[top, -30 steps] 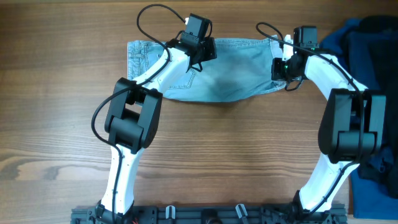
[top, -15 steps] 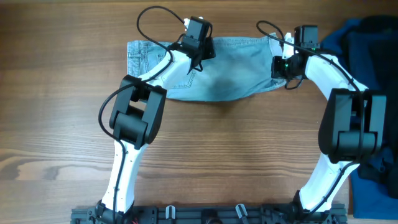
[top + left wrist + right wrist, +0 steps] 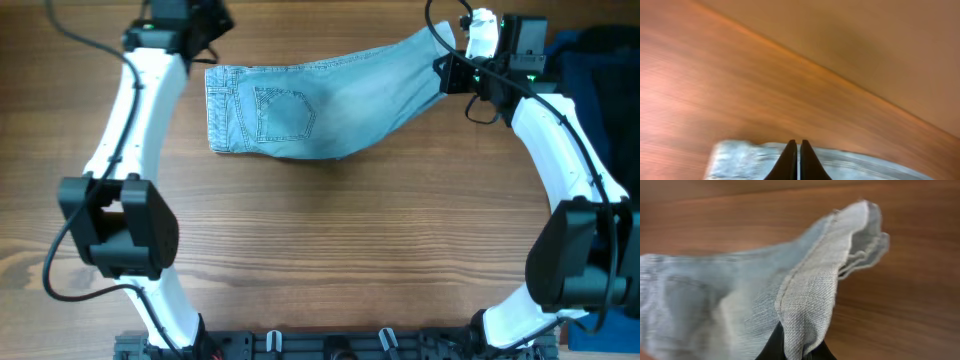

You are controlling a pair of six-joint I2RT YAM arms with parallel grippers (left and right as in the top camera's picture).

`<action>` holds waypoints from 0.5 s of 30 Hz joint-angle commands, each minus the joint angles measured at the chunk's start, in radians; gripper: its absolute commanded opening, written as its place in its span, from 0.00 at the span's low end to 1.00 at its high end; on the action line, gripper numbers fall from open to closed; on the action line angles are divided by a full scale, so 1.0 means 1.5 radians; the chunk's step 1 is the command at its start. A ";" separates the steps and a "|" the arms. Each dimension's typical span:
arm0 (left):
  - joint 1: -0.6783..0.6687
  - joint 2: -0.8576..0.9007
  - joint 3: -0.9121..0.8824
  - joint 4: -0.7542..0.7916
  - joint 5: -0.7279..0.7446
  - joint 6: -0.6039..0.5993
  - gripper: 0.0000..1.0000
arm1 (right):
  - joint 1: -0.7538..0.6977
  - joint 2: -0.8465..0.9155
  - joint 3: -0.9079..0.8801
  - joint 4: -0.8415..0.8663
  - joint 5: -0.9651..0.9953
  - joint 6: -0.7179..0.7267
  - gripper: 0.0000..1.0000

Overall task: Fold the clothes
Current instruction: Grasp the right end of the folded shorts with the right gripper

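Note:
A pair of light blue denim jeans (image 3: 300, 110) lies across the far part of the wooden table, waistband at the left. My right gripper (image 3: 452, 72) is shut on the leg end and holds it lifted off the table; the wrist view shows the fabric (image 3: 810, 290) pinched between the fingers. My left gripper (image 3: 195, 22) is near the table's far edge, beyond the waistband corner. Its fingers (image 3: 798, 150) are pressed together with nothing between them, above the edge of the jeans (image 3: 740, 160).
A heap of dark blue clothes (image 3: 600, 120) lies at the right edge of the table. The wooden table (image 3: 320, 250) has bare surface in front of the jeans.
My left arm has swung away from the middle of the jeans to the far left corner. My right gripper has lifted the leg end up and back, pulling the jeans taut.

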 commanded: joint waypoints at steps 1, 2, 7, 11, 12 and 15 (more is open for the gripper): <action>0.055 -0.003 0.002 -0.068 -0.006 -0.001 0.04 | 0.044 -0.045 0.000 0.018 -0.060 0.003 0.04; 0.066 -0.003 0.002 -0.088 -0.006 -0.001 0.04 | 0.062 -0.046 0.001 0.024 -0.060 0.000 0.04; 0.123 -0.003 0.002 -0.173 -0.006 0.019 0.04 | 0.205 -0.044 0.001 0.079 0.000 0.032 0.04; 0.129 -0.003 0.002 -0.196 -0.006 0.019 0.04 | 0.274 -0.033 0.001 0.124 0.039 0.061 0.04; 0.129 -0.003 0.002 -0.201 -0.006 0.019 0.04 | 0.291 -0.027 0.001 0.137 0.039 0.072 0.04; 0.129 -0.003 0.001 -0.219 -0.006 0.019 0.05 | 0.328 -0.002 0.001 0.170 0.039 0.089 0.04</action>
